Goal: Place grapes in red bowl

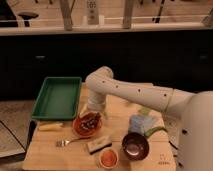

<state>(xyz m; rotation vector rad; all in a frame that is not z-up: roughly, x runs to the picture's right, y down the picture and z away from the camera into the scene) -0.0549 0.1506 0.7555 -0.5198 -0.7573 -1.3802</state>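
One wooden table holds a red bowl with grapes lying inside it, straight below the gripper, which hangs over the bowl's 12 o'clock rim; whether it grips the grapes cannot be told. Around the bowl: a green tray at 11 o'clock, a banana at 9, a fork at 7, a sponge at 5, and a maroon bowl at 4.
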